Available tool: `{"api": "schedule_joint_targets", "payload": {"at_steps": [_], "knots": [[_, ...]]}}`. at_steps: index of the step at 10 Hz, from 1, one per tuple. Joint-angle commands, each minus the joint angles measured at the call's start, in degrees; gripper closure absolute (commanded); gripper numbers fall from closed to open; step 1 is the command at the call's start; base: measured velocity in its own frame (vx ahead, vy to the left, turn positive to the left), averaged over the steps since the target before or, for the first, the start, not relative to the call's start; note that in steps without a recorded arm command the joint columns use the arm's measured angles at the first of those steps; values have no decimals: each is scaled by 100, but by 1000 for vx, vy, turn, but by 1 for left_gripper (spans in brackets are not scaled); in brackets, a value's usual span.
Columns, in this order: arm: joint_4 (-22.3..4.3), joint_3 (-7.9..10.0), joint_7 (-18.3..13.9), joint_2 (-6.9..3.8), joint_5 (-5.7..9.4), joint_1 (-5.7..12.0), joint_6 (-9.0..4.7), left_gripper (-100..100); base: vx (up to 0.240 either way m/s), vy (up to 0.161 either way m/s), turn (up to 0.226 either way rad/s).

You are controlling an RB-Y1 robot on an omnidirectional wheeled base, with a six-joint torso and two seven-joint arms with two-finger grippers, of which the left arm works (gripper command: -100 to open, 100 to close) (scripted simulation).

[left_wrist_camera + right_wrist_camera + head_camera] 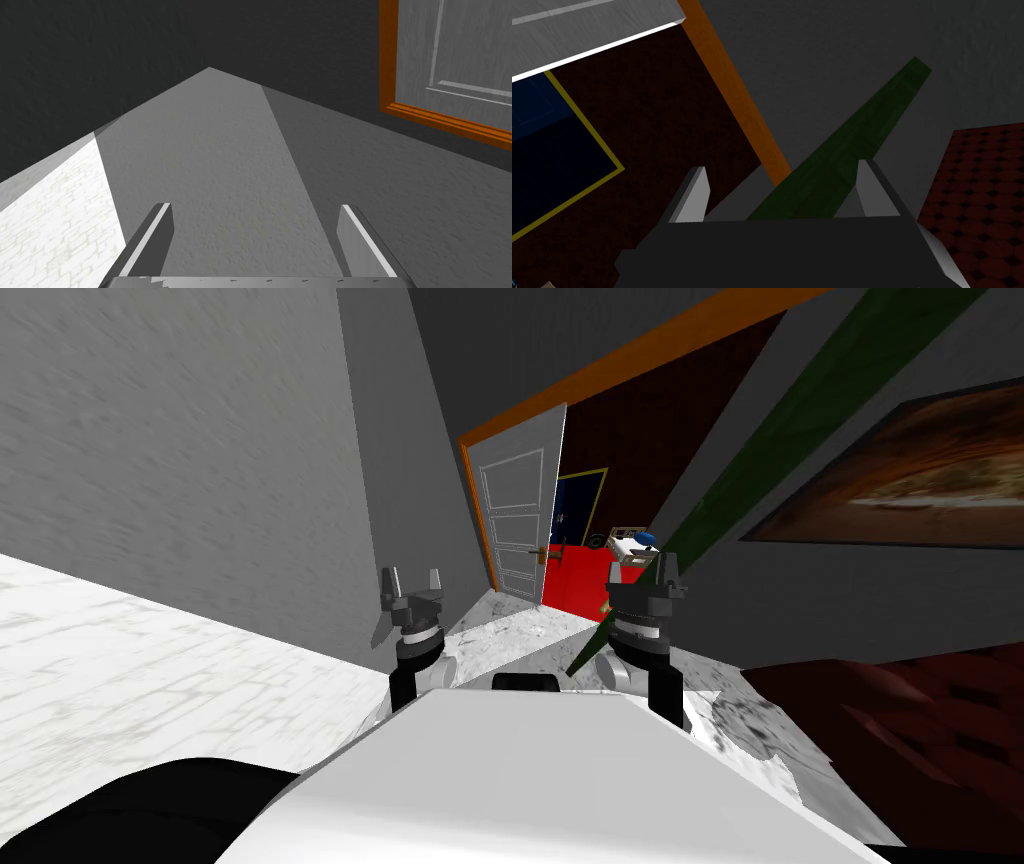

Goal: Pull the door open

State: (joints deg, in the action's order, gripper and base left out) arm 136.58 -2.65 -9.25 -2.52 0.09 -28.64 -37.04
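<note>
Right hand (pixel 645 571) well short of door (pixel 520 520)

framed picture (pixel 900 478) on wall | dark green slanted door (pixel 790 428) | red floor (pixel 575 583) ahead | dark red carpet (pixel 900 738)

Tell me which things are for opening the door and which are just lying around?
For the job: panelled door, door handle, orange door frame.
Just around: framed picture, green door standing open, red floor beyond the doorway.
</note>
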Motion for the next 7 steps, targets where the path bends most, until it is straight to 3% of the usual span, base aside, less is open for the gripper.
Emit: {"api": "schedule_joint_targets", "payload": {"at_steps": [1, 4, 7], "knots": [[-11, -6, 4, -8, -5, 14, 3, -100, 26, 23, 23], [-27, -15, 10, -21, -13, 33, 6, -100, 156, 157, 10], [-53, -30, 21, -41, -26, 66, 13, -100, 227, 150, 20]]}}
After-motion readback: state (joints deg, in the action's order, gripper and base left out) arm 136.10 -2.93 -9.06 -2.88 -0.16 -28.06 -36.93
